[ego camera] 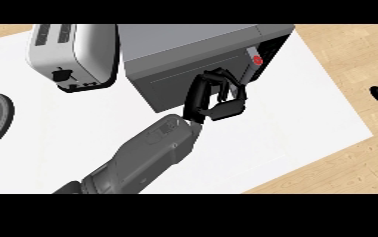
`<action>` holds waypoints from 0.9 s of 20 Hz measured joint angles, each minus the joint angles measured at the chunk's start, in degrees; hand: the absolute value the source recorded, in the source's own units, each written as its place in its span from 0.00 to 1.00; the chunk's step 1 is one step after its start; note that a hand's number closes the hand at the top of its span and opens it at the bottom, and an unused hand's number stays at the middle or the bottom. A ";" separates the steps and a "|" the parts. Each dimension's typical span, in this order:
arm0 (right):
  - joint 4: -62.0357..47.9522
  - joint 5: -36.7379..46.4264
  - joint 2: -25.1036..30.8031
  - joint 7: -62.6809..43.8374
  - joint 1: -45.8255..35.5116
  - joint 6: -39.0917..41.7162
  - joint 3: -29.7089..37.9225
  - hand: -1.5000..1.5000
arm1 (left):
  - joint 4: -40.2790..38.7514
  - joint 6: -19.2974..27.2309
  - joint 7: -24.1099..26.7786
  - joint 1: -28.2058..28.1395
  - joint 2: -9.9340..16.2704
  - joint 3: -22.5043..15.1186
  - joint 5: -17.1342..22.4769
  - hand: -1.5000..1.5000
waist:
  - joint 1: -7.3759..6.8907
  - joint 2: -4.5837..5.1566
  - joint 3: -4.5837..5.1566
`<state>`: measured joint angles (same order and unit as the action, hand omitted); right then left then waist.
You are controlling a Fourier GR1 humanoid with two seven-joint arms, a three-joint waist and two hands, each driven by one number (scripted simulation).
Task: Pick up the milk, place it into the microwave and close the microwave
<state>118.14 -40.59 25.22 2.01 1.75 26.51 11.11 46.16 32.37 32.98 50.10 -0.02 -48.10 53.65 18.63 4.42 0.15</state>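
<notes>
The grey microwave [184, 46] stands at the back middle of the white counter mat [310, 111]. Its door face [166, 83] lies against the body. The control strip with a red button [256, 59] is at the door's right end, and a dark strip shows beyond it. My left hand [221, 108] rests against the door's right part, just below the button. Its fingers [203, 93] and thumb curl into a ring with nothing inside. No milk shows anywhere. A small black tip of my right hand [373, 92] peeks in at the right edge.
A white toaster [70, 53] stands left of the microwave, almost touching it. A dark round rim [4, 115] shows at the left edge. The mat's right and front edges give way to wooden counter [339, 171].
</notes>
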 measured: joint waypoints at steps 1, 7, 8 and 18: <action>-0.06 -0.29 0.24 -0.14 -0.16 -0.01 0.23 0.00 | -0.08 -0.02 0.31 0.05 -0.01 -0.08 0.25 1.00 | 0.01 0.02 -0.01; 0.00 -2.22 1.52 -1.17 -0.98 -0.27 1.31 0.00 | -0.68 -0.27 2.47 0.18 0.00 -0.52 1.62 1.00 | 0.27 0.03 -0.04; 0.03 -2.64 1.69 -1.37 -1.11 -0.31 1.41 0.00 | -0.82 -0.35 2.66 0.27 -0.01 -0.65 1.90 1.00 | 0.24 0.01 -0.04; 0.24 -7.15 3.47 -3.00 -2.31 1.83 0.34 0.00 | -1.56 -0.66 4.77 1.03 -0.01 -1.95 4.34 1.00 | 0.09 0.13 -0.12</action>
<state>118.38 -47.74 28.70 -0.99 -0.55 28.34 11.46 44.59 31.71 37.75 51.13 -0.03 -50.06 57.99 18.72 4.55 0.02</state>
